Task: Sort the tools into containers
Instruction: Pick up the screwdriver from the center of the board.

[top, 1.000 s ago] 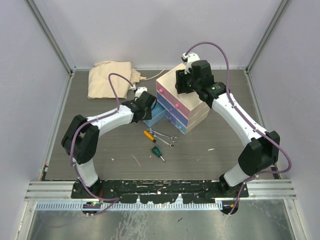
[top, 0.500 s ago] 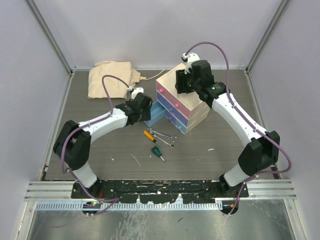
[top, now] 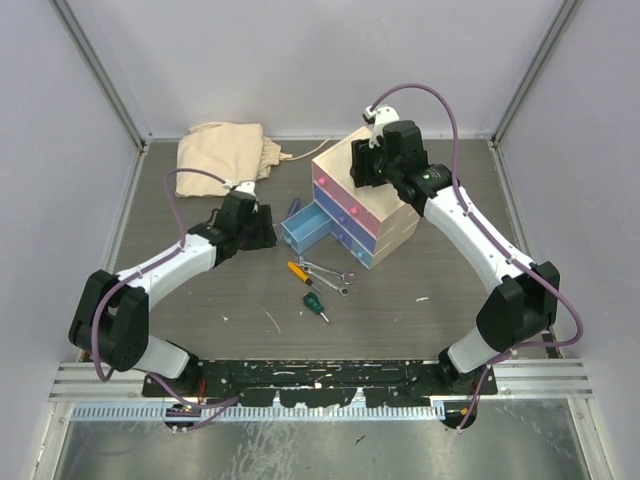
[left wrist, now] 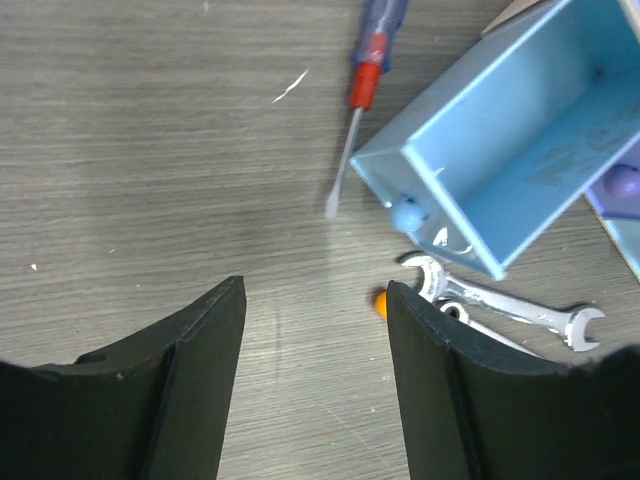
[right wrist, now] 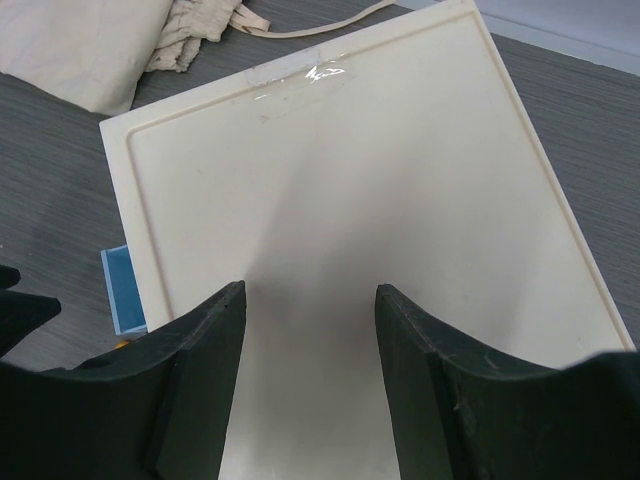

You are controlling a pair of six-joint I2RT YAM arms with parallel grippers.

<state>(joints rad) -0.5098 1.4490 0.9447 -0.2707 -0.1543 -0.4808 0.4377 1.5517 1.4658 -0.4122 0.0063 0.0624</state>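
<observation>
Once backed away from the cream chest (top: 400, 228), hangs low over the surface (top: 200, 300), well to the chest's left: left gripper (left wrist: 315, 290) spread wide, nothing between its fingers. Leaves the light-blue drawer (top: 305, 228) standing out of the chest's bottom row in plain view, where a second ago the arm covered it. Probably means one container open and ready for loading, with no tool picked up yet.

Nearest, out in front of the chest: stubby green-handled screwdriver (top: 316, 305), lying flat. A little closer to the chest: orange-handled screwdriver (top: 299, 271) and two silver spanners (left wrist: 510, 305), crossed, just beside the drawer's knobbed front. Bare inside the drawer, as far as the left wrist view reaches. Off the chest's left side, alongside the drawer: blue-and-red-handled screwdriver (left wrist: 365, 90), flat on the surface.

Farther back, over the chest's lid: right gripper (right wrist: 310, 290), unmoved, fingers parted and empty, either pressing on the cream top or just above it; cannot tell which. Beyond the chest, to its left: crumpled beige cloth bag (top: 220, 155).
</observation>
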